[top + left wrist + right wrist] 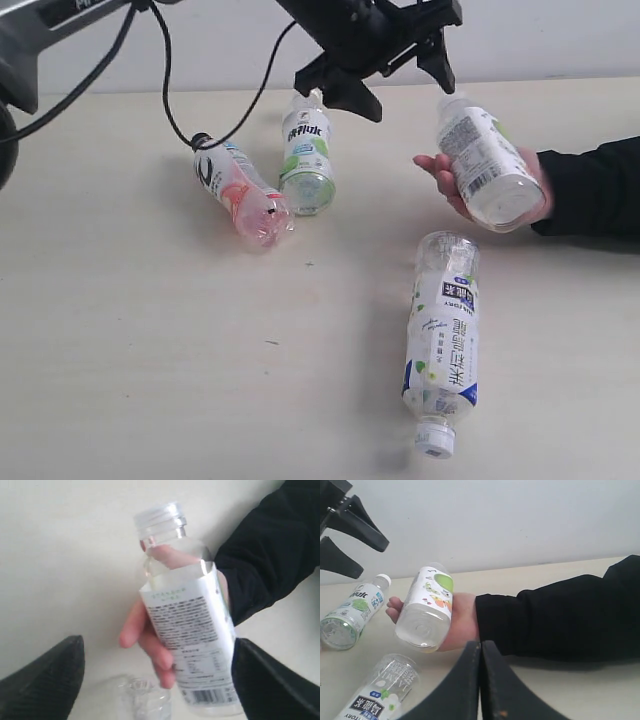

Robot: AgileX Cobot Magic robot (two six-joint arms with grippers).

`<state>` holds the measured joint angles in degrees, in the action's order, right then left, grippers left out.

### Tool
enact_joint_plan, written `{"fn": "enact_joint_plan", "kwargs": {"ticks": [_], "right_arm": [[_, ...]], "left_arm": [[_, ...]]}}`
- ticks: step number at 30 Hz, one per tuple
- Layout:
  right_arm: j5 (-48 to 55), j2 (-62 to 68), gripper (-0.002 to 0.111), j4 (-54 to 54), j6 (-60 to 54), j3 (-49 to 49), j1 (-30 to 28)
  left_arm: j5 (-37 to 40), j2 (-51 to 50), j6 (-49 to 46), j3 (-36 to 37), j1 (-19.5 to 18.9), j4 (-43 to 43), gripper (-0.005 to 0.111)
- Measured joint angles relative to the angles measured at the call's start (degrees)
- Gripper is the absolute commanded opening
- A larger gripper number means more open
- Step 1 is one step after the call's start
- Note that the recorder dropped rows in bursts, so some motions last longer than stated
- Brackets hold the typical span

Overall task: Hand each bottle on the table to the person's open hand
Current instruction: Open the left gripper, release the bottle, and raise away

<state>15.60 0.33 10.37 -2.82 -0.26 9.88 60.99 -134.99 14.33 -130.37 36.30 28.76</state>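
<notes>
Pale beige surface (150, 350) bearing three lying bottles: blue-labelled bottle (443, 345), white-capped; green-labelled bottle (306, 150); pink-tinted bottle (240, 190), black-capped. Left claw (408, 97) hangs above, fingers spread wide, gripping nothing. The person's open hand (440, 175), palm up, cradles the white-labelled bottle (480, 160). Only the right wrist view shows its fruit print and the right claw (480, 647), fingers pressed together, empty.

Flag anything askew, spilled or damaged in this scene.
The pink bottle, green-label bottle and blue-label bottle all lie on their sides on the table, none upright. The pink bottle's base looks slightly crumpled. No spill shows.
</notes>
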Motion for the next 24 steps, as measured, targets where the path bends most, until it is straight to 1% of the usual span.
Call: {"fn": "enact_joint_plan", "kwargs": {"ticks": [7, 9, 10, 11, 12, 13, 14, 21, 24], "right_arm": [[0.0, 0.0, 0.000, 0.0, 0.0, 0.0, 0.0], [0.0, 0.0, 0.000, 0.0, 0.0, 0.0, 0.0], [0.0, 0.0, 0.000, 0.0, 0.0, 0.0, 0.0], [0.0, 0.0, 0.000, 0.0, 0.0, 0.0, 0.0], [0.0, 0.0, 0.000, 0.0, 0.0, 0.0, 0.0], [0.0, 0.0, 0.000, 0.0, 0.0, 0.0, 0.0], [0.0, 0.0, 0.000, 0.0, 0.0, 0.0, 0.0], [0.0, 0.0, 0.000, 0.0, 0.0, 0.0, 0.0], [0.0, 0.0, 0.000, 0.1, 0.0, 0.0, 0.0]], "left_arm": [[7.5, 3.6, -7.6, 0.0, -2.0, -5.4, 0.076], [8.2, 4.2, -9.8, 0.0, -2.2, -7.2, 0.070], [8.4, 4.6, -11.2, 0.0, -2.3, -8.2, 0.057], [8.7, 5.2, -13.2, 0.0, -2.3, -9.9, 0.048], [8.7, 5.4, -14.0, 0.0, -2.3, -10.7, 0.029], [8.8, 5.7, -14.8, 0.0, -2.3, -11.7, 0.018], [8.9, 5.8, -15.3, 0.0, -2.3, -11.9, 0.000], [9.1, 6.6, -20.7, 0.0, -2.3, -12.4, 0.000], [9.2, 6.6, -21.4, 0.0, -1.4, -13.4, 0.000]]}}
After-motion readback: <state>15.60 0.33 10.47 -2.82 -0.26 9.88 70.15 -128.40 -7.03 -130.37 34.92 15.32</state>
